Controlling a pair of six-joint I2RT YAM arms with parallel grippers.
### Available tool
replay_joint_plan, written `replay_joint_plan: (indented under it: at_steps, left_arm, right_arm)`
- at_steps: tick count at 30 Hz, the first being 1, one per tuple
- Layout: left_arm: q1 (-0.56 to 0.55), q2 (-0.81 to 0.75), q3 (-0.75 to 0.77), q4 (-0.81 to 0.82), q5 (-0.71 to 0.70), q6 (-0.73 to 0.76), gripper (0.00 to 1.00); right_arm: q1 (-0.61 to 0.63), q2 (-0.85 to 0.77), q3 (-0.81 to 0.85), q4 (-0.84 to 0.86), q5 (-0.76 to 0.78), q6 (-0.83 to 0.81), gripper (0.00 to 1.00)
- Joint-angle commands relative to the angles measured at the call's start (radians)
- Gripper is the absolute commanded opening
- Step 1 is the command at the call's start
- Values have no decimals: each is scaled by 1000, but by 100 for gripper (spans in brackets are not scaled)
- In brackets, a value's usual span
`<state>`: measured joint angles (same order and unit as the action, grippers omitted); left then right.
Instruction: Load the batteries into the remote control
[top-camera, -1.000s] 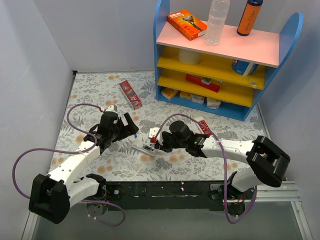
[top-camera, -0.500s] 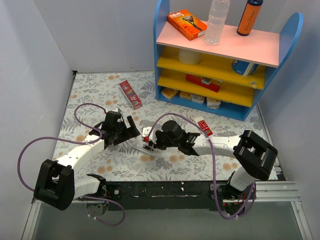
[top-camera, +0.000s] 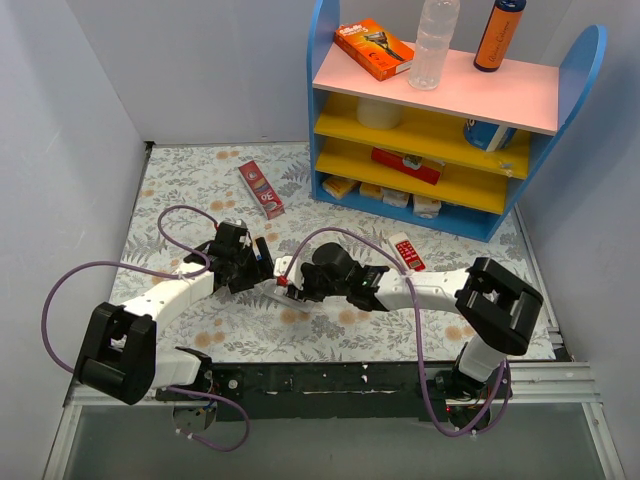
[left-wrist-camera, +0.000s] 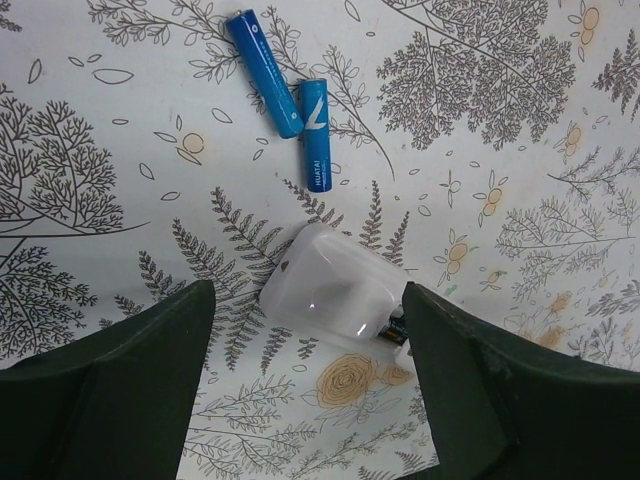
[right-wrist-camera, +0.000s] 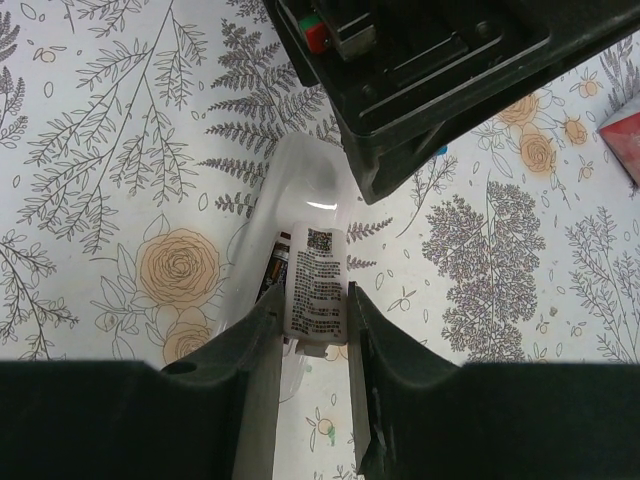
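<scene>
remote control: we see it back side up on the floral cloth | right gripper: pinching its detached, labelled battery cover from both sides | left gripper: fingers spread astride its rounded end | batteries: two blue ones loose on the cloth nearby

Floral-print table: two blue batteries lie near white remote control; red box, red-faced remote and shelf unit farther back.
</scene>
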<state>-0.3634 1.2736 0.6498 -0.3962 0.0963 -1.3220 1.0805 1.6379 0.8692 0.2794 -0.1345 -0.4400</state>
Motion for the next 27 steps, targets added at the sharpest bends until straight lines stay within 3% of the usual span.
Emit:
replay_joint_plan:
  at_steps: [1, 27]
  left_arm:
    - [6, -2, 21, -6, 29, 12, 75]
    - [4, 46, 25, -3, 95, 21, 66]
  right_arm:
    - [9, 23, 53, -22, 44, 23, 1]
    - [24, 0, 57, -39, 41, 83, 1]
